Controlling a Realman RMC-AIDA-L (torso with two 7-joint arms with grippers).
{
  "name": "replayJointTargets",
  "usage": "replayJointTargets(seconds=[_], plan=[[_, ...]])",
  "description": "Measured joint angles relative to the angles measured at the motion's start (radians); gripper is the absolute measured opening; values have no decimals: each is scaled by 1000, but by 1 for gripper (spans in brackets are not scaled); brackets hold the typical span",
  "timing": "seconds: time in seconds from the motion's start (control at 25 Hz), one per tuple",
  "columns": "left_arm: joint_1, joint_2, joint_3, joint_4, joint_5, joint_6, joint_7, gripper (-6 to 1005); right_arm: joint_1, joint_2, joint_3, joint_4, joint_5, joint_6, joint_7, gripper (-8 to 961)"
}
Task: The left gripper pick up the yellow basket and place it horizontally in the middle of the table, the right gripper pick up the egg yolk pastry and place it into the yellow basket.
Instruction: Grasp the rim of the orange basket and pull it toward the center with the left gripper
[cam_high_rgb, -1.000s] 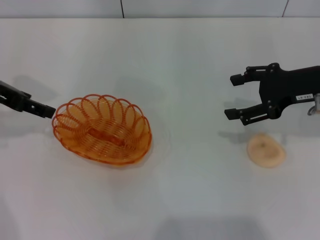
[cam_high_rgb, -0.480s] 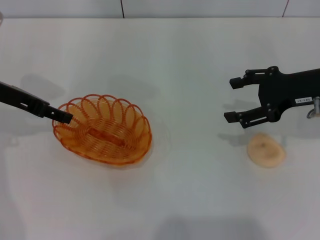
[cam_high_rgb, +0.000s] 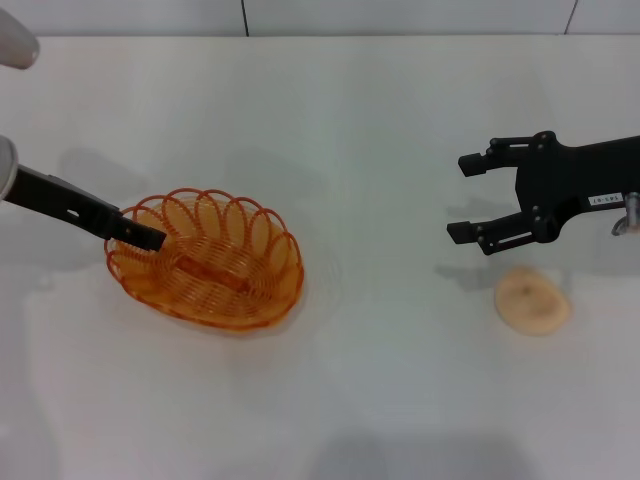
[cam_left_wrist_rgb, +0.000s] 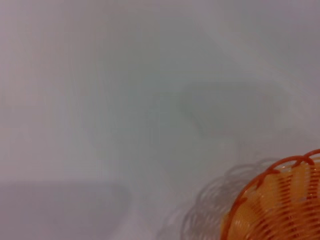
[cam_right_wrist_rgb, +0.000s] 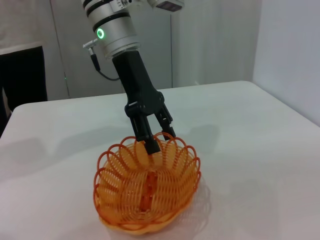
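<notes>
One basket (cam_high_rgb: 204, 260) is sitting on the left half of the table (cam_high_rgb: 330, 120), and your left gripper (cam_right_wrist_rgb: 159, 136) is straddling its scalloped rim at the left end: one finger is dipping inside, the other is standing outside, jaws apart around the wire and not closed on it. Bare white surface is lying open all around the basket, with plenty of room toward the middle. Well to the right, the pastry (cam_high_rgb: 533, 301) is resting near the table's right edge. Your right gripper (cam_high_rgb: 475, 197) is hovering just behind it, fingers spread wide, holding nothing.
</notes>
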Motion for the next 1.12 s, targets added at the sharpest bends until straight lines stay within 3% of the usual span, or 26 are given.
replayJointTargets(seconds=[0.28,0.52,0.72,0.96,1.12], plan=[[0,-11,47,-1,0,-11,-1,842,-4,1,0,1,5,5,-3,873],[0,-11,64,-2,0,-27,3,646,-5,1,0,2,7,13,-6,873],[0,-10,65,-2,1,-30,4,400,-6,1,0,3,8,18,-5,873],[0,-9,65,-2,-5,-30,5,192,-6,1,0,1,9,13,-1,873],[0,-9,63,-2,-7,-28,4,152,-6,2,0,-1,9,12,0,872]])
